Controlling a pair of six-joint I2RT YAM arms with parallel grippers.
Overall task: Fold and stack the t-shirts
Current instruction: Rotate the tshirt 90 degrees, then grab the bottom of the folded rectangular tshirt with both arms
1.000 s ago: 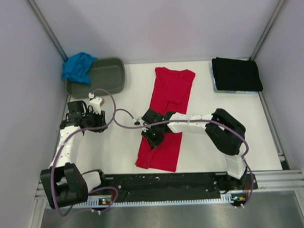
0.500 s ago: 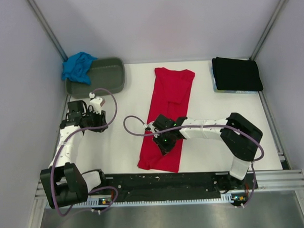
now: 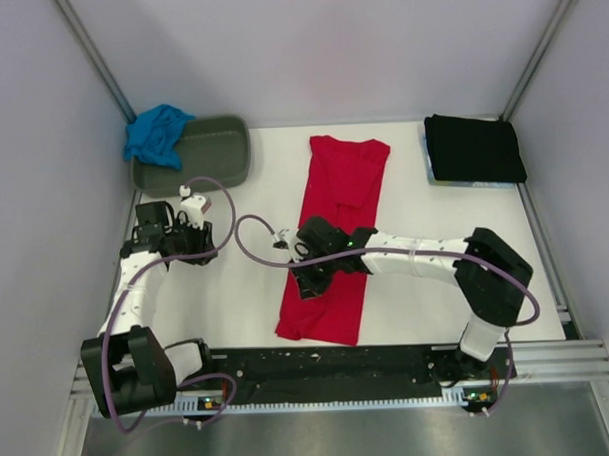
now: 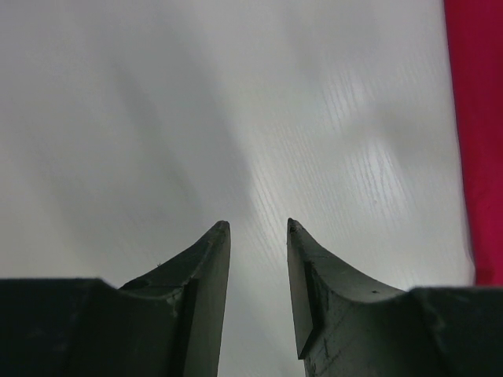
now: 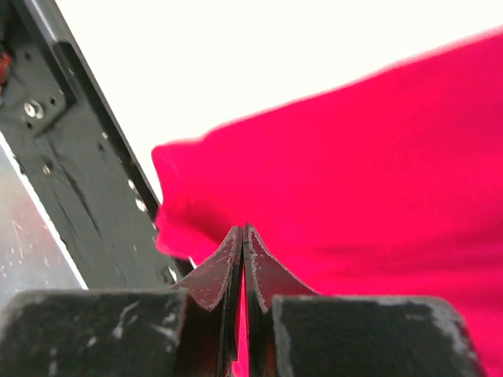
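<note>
The red t-shirt (image 3: 343, 182) lies folded into a long strip down the middle of the table. My right gripper (image 3: 304, 284) is shut and sits low over its near-left part; in the right wrist view the shut fingertips (image 5: 242, 229) point at the red t-shirt (image 5: 377, 157) with no cloth seen between them. My left gripper (image 3: 203, 242) is open and empty over bare table at the left; in its wrist view (image 4: 258, 228) the red t-shirt's edge (image 4: 475, 118) shows at far right. The black t-shirt (image 3: 474, 149) lies folded at the back right. The turquoise t-shirt (image 3: 156, 133) hangs crumpled over the tub.
A grey-green oval tub (image 3: 207, 156) stands at the back left. A black rail (image 3: 329, 362) runs along the table's near edge and shows in the right wrist view (image 5: 71, 157). Grey walls close in the sides and back.
My right gripper slid right and nearer over the red shirt, then back toward its left edge. The shirt's near end shifted slightly right. The left arm has not moved.
</note>
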